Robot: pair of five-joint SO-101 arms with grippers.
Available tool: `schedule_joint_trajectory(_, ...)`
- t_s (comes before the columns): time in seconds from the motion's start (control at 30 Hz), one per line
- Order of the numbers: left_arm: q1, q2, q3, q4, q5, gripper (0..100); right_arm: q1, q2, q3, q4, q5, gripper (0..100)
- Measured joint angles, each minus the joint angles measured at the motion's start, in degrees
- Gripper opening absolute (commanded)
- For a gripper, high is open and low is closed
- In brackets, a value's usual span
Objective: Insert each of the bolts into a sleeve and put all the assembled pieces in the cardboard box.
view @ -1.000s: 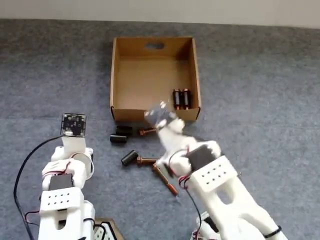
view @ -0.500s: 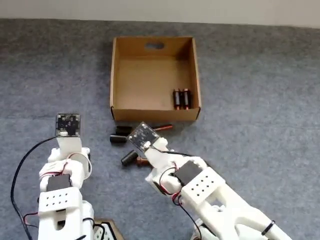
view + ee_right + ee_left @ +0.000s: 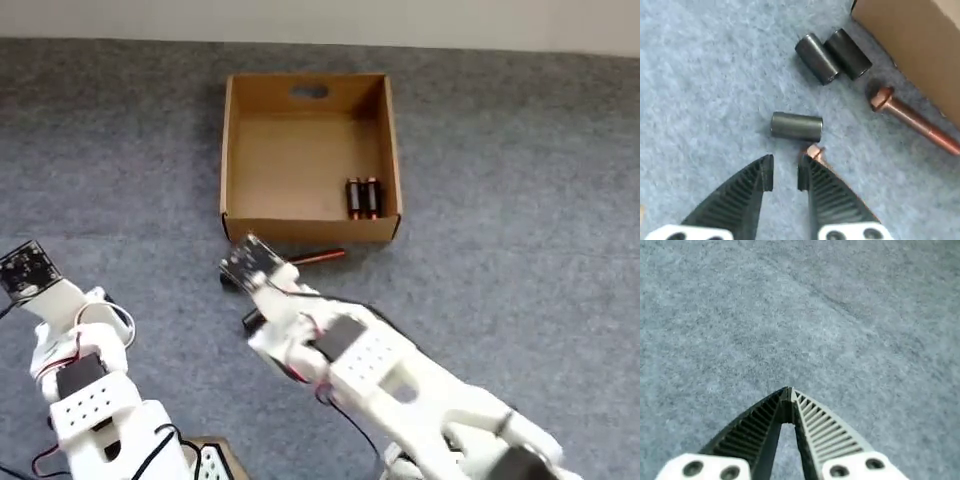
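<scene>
A short black cylindrical sleeve (image 3: 796, 126) lies on its side on the grey carpeted desk (image 3: 700, 75), just ahead of the right end effector (image 3: 785, 172), whose jaws stand narrowly apart with nothing between them. A copper bolt head (image 3: 814, 151) shows right beside one finger. Two more black sleeves (image 3: 817, 59) lie side by side near the brown cardboard box (image 3: 228, 150), and a long copper bolt (image 3: 912, 117) lies along its front wall. Two assembled pieces (image 3: 364, 198) rest in the box's corner. The left end effector (image 3: 788, 395) is closed, tips meeting, over the desk.
</scene>
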State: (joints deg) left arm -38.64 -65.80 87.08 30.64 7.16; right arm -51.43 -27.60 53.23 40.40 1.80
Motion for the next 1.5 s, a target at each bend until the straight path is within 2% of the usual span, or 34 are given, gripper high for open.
schedule_joint_trajectory(0.07,0.00,0.00,0.00,-0.09,0.09,1,-0.35,5.27,-5.01,2.02,-1.41,19.3)
schedule_joint_trajectory(0.23,0.00,0.00,0.00,-0.09,0.09,1,-1.67,13.98,-12.75,3.34,-1.67,19.4)
schedule_joint_trajectory(0.57,0.00,0.00,0.00,-0.09,0.09,1,-1.49,22.68,-15.91,3.34,-1.32,19.4)
schedule_joint_trajectory(0.77,0.00,0.00,0.00,-0.09,0.09,1,-1.49,27.25,-17.05,-0.35,-1.32,19.4)
schedule_joint_trajectory(1.5,0.62,0.00,0.00,-0.09,0.09,1,-1.41,29.89,-17.41,-4.57,-1.32,19.4)
